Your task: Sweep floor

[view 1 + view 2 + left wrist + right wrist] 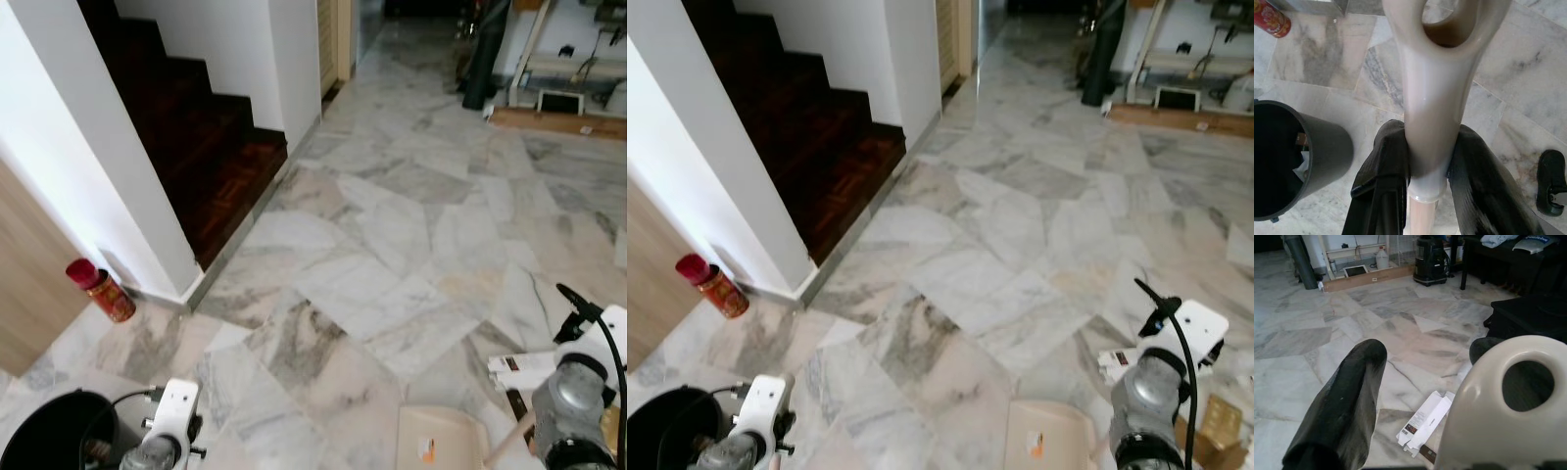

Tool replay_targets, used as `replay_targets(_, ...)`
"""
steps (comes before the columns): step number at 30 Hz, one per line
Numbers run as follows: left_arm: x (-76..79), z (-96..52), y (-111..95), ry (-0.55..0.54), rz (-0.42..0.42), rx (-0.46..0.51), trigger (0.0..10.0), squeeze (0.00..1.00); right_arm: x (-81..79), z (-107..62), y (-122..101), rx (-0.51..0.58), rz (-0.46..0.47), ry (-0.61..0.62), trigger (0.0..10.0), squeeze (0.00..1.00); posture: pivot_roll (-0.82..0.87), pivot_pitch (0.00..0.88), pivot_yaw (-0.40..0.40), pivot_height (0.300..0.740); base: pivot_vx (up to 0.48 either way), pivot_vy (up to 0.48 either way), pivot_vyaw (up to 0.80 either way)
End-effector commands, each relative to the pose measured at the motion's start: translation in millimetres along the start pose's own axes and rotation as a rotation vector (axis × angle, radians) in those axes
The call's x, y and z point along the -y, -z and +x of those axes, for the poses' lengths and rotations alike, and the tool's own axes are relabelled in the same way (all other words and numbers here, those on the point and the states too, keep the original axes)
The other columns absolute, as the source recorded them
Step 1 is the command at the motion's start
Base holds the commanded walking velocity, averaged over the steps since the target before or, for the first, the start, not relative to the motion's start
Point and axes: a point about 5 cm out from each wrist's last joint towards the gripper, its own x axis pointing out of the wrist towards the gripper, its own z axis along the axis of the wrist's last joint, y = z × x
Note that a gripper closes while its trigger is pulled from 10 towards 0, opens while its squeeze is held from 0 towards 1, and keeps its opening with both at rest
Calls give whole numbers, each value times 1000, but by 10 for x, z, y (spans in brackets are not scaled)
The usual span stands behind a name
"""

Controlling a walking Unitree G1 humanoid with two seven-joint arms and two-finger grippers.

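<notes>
Head camera, left eye: a marble floor (392,245) runs from dark wooden stairs (196,137) at 11 o'clock to a room with shelving at 1 o'clock. A red can (98,289) stands at 9 o'clock by the white wall. A black bin (54,431) sits at 7 o'clock beside the left arm; a beige dustpan (441,439) lies at 6 o'clock, its flat mouth toward 12, with flattened cardboard (524,367) just beside the right arm at 4 o'clock.

Left wrist: the left gripper (1430,171) is clenched on a beige handle (1437,98), both black fingers (1383,166) pressed against the shaft, whose long axis runs up the picture to a looped end. The bin holds scraps.

Right wrist: the right gripper (1420,367) has one finger (1347,401) clear to the side and a beige looped grip (1498,406) against the other; whether it is truly clamped cannot be told. A flattened carton (1425,421) lies on the marble below.
</notes>
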Motion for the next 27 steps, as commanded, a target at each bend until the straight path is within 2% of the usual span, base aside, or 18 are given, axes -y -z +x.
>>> replay_targets(1,-55,-5,-19,-13,9,10,10000,0,-73,-2,-38,12,18,-13,10000,0,-13,0,38,740,0,0,0)
replay_targets(8,-61,-7,-15,-14,9,10,10000,0,-68,-17,-45,27,38,5,10000,0,-12,0,39,740,0,0,0)
replay_targets(12,-60,-14,8,-21,-2,6,10000,0,-39,25,-143,73,70,3,10000,0,-14,0,36,740,0,0,0)
replay_targets(18,-54,-14,14,-23,-13,6,10000,0,-44,63,-216,94,70,9,10000,0,-15,0,30,740,0,0,0)
replay_targets(23,-50,-12,10,-27,-23,8,10000,0,-19,70,-180,55,68,44,10000,0,-17,0,28,740,0,0,0)
replay_targets(27,-63,-17,18,-26,-20,5,10000,0,18,27,-65,3,73,55,10000,0,-19,0,36,740,0,0,0)
